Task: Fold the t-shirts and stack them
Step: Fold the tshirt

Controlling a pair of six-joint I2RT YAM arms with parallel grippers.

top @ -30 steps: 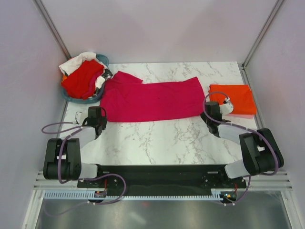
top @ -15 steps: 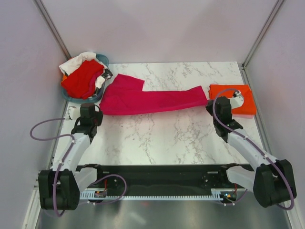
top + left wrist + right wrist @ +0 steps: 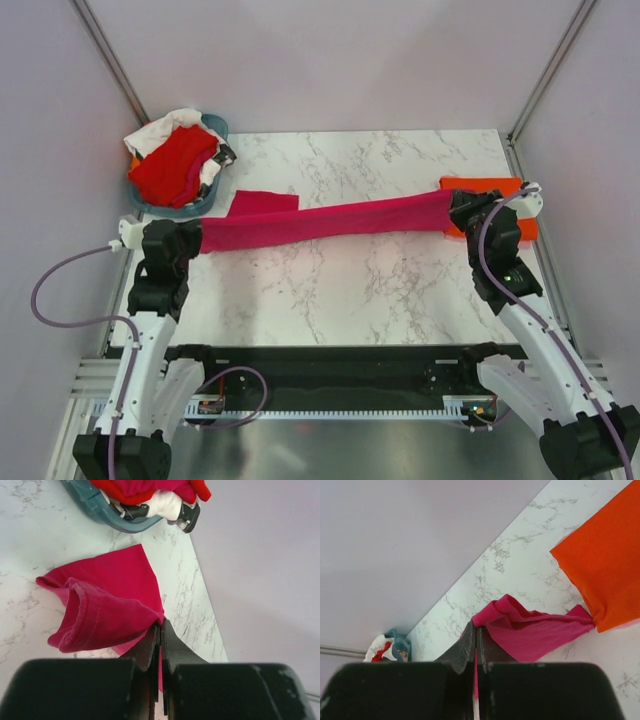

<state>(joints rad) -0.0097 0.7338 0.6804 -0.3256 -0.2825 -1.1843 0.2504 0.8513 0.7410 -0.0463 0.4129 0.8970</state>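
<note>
Across the white marble counter (image 3: 330,300), the magenta-pink t-shirt (image 3: 330,220) is drawn out into a long narrow band that runs from the left side to the right side, rising slightly toward the far right. One flat flap of it lies on the marble just beyond the band, near its left end. At the far right corner sits the orange t-shirt (image 3: 605,560), folded into a neat flat rectangle; the right end of the pink band overlaps its near left edge. At the far left corner stands the teal basket (image 3: 170,210), heaped with loose clothes: a red t-shirt (image 3: 172,165) on top and a white t-shirt (image 3: 165,125) spilling over the far rim. The basket is just beyond the pink flap, apart from it. The left claw (image 3: 190,238) is clamped tight on the left end of the pink shirt, with a rolled hem bunched just ahead of its fingers in the wrist view. The right claw (image 3: 458,205) is pinched closed on the right end, a thin sliver of pink cloth showing between its fingers.
</note>
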